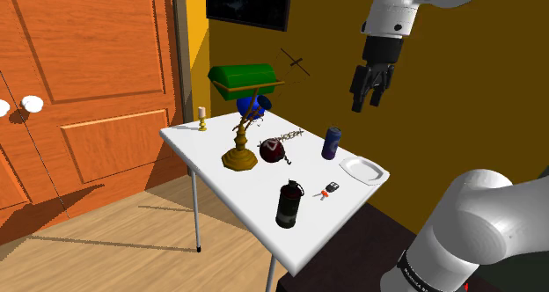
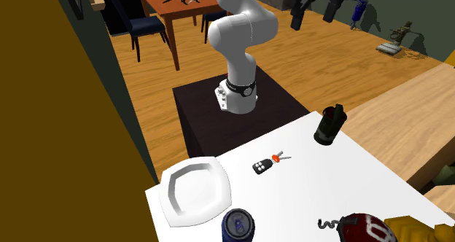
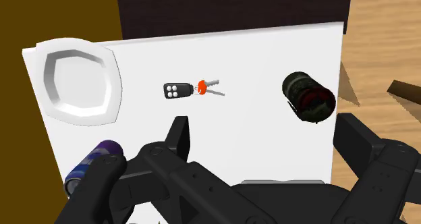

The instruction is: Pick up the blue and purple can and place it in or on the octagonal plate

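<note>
The blue and purple can (image 1: 331, 143) stands upright on the white table (image 1: 229, 189), close to the white octagonal plate (image 1: 363, 170) at the table's edge. My black gripper (image 1: 369, 92) hangs high above both, open, holding nothing. The second exterior view has the plate (image 2: 195, 191) near the table's corner, the can (image 2: 238, 225) just in front of it and the gripper (image 2: 316, 11) high up. Seen from the wrist, the can (image 3: 94, 165) lies beside one finger (image 3: 179, 138), and the plate (image 3: 81, 81) is beyond it. The gripper (image 3: 266, 145) has table beneath it.
A key fob with keys (image 1: 331, 190) lies next to the plate. A dark canister (image 1: 289, 203) stands nearer the table's front. A green-shaded brass lamp (image 1: 245, 79), a red round ornament (image 1: 274, 150) and a small candle (image 1: 202, 118) fill the far side. An orange door (image 1: 79, 97) stands behind.
</note>
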Controlling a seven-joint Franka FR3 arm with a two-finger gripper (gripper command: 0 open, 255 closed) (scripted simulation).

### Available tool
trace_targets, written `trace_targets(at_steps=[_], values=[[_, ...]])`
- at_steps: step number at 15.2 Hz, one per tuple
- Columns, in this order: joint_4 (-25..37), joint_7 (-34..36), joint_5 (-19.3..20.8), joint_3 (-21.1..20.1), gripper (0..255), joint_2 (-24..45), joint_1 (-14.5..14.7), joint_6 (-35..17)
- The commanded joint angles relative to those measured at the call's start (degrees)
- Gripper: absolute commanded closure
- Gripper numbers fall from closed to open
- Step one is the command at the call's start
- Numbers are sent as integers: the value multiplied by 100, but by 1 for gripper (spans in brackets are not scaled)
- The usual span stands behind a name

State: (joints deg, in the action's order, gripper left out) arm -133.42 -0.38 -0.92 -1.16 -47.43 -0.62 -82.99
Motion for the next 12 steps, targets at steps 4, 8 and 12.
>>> trace_targets(at_steps=[4,8,12], values=[[-175,-322,212,275,0,254,-79,-447],[-303,-737,457,639,0,701,-183,-1056],[-306,-1139,643,999,0,1264,-270,-1663]])
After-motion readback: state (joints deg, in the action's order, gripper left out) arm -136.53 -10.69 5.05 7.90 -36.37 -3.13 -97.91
